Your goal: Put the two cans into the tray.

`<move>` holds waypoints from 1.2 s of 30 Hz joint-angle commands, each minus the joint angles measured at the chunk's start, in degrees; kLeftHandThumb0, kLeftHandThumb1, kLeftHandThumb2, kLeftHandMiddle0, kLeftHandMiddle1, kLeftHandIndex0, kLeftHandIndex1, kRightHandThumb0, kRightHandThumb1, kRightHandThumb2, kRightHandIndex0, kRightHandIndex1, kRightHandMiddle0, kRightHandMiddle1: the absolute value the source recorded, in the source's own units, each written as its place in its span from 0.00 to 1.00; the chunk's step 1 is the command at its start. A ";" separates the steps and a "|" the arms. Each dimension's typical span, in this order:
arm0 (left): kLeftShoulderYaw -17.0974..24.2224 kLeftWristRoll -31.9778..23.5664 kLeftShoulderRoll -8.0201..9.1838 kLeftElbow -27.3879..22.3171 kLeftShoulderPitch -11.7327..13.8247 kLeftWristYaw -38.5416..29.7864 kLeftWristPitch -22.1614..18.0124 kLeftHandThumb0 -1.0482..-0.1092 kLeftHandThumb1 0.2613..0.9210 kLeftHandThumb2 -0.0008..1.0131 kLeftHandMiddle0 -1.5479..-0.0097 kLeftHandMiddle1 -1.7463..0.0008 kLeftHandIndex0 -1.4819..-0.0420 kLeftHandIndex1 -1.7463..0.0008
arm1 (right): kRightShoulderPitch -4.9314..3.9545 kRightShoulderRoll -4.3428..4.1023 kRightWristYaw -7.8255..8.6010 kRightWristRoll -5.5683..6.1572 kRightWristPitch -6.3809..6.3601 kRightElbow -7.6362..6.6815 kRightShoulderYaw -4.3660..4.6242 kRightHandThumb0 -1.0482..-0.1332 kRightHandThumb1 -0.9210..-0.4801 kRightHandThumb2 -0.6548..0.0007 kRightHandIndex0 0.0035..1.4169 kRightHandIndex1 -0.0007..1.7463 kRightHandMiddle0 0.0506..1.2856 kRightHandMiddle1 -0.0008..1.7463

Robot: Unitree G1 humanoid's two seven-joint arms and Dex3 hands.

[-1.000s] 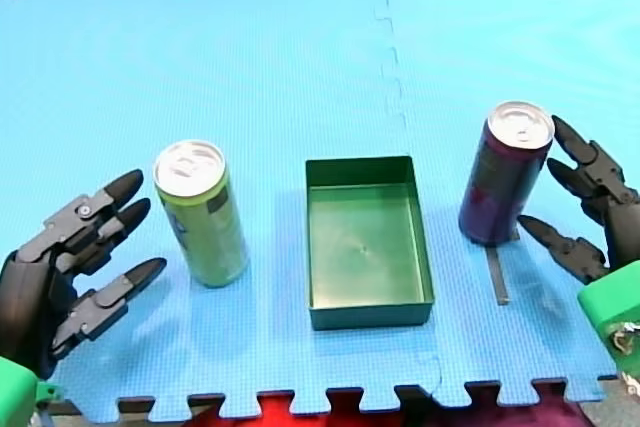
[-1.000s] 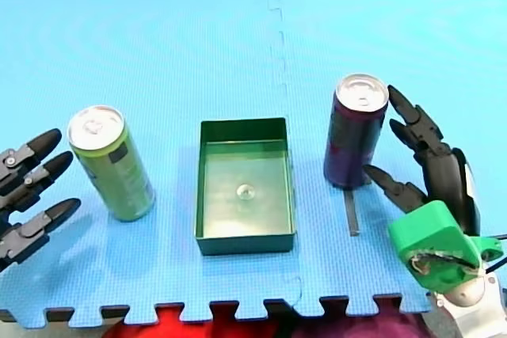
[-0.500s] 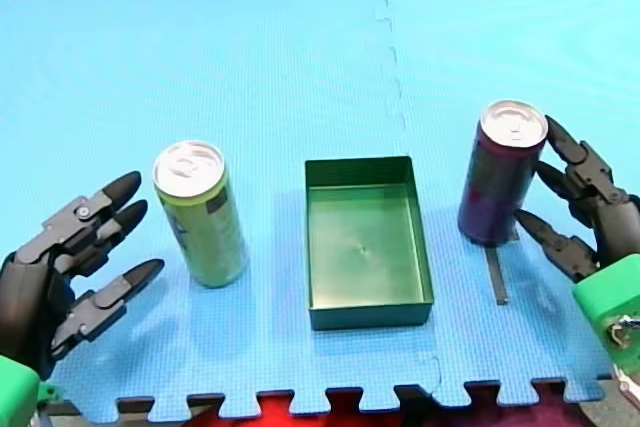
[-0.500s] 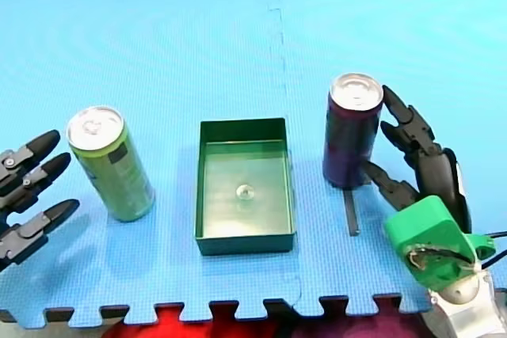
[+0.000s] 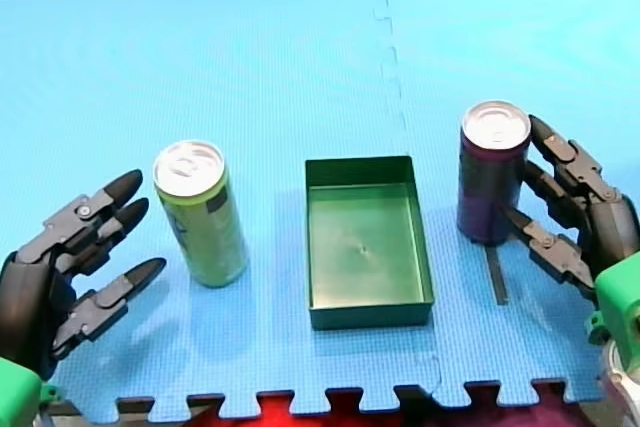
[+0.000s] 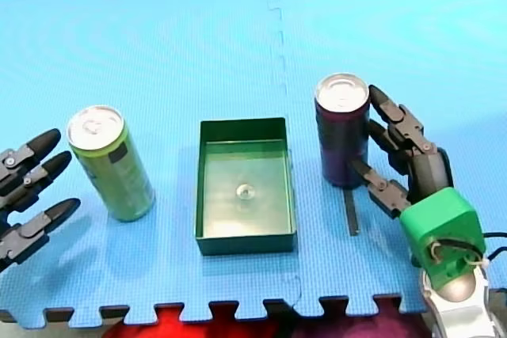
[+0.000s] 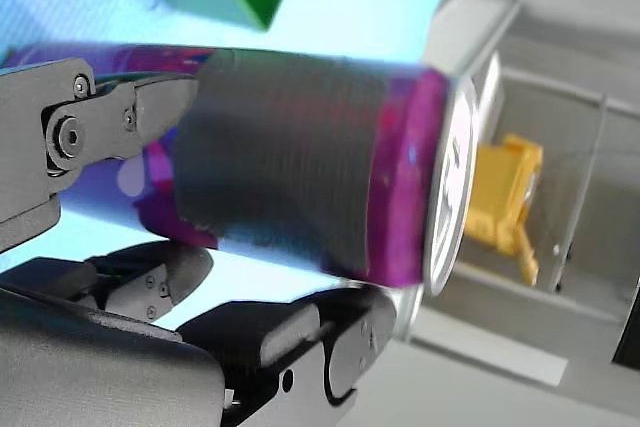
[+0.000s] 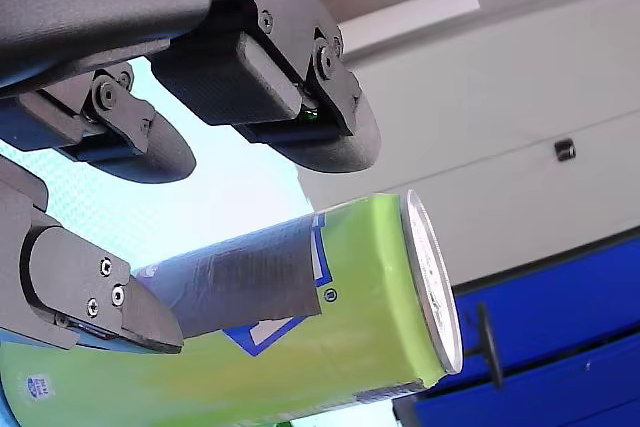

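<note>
Though touched by fingers, purple can outside tray.

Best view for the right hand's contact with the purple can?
First wrist view: the purple can lies close up between the fingers. Both head views show it upright right of the tray, right hand around it, contact less clear. Second wrist view shows the green can.

Dark green rectangular tray, lying flat, open side up. Left of the tray, a little apart: lime-green can, upright, silver top, dark label patch. Right of the tray, near it: purple can, upright, silver top, touched by fingers of the right hand.
</note>
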 commanded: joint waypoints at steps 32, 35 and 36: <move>0.15 -1.03 0.98 -1.86 0.95 -0.21 0.87 0.00 0.88 0.00 0.57 0.99 0.57 1.00 | 2.02 -5.07 -17.94 -22.08 5.48 -3.82 6.11 0.00 0.00 0.83 0.13 0.00 0.15 0.00; 0.46 -1.90 1.16 -1.88 0.91 -1.04 1.03 0.00 0.88 0.00 0.57 0.99 0.57 1.00 | 1.76 -6.15 -18.00 -21.31 4.94 -3.30 5.72 0.00 0.00 0.82 0.12 0.00 0.14 0.00; 0.55 -2.10 1.21 -1.93 0.93 -1.21 1.06 0.00 0.88 0.00 0.57 0.99 0.57 1.00 | 1.64 -6.38 -17.88 -20.80 4.71 -3.03 5.53 0.00 0.00 0.83 0.12 0.00 0.14 0.00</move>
